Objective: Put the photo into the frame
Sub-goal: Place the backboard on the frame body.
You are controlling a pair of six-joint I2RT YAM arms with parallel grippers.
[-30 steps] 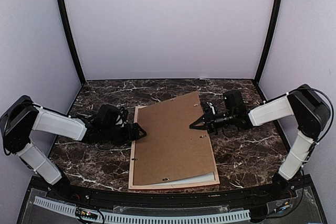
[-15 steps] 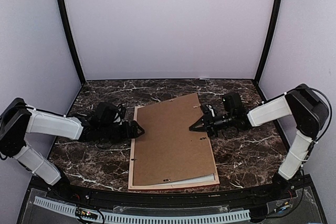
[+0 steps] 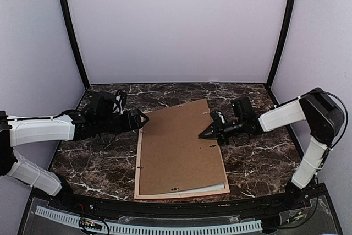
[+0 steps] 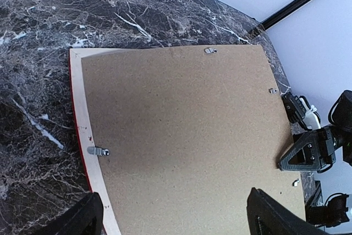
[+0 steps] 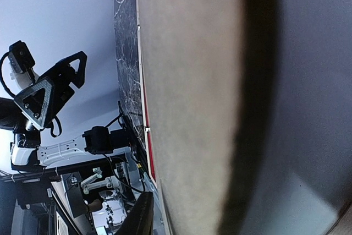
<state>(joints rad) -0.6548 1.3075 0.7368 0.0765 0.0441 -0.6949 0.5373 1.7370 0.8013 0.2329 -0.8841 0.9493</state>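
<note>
The frame (image 3: 138, 175) lies face down in the middle of the marble table (image 3: 88, 160), with a brown backing board (image 3: 179, 147) on top. The left gripper (image 3: 143, 119) is spread wide by the frame's upper-left corner. The right gripper (image 3: 205, 134) is at the board's right edge; I cannot tell its opening.

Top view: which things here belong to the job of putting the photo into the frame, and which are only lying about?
For the job: frame, face down; backing board on it; white sheet under the board; left gripper; right gripper at the board's edge. The photo is not in view.
Lying about: no loose thing that shows; only the table.
</note>
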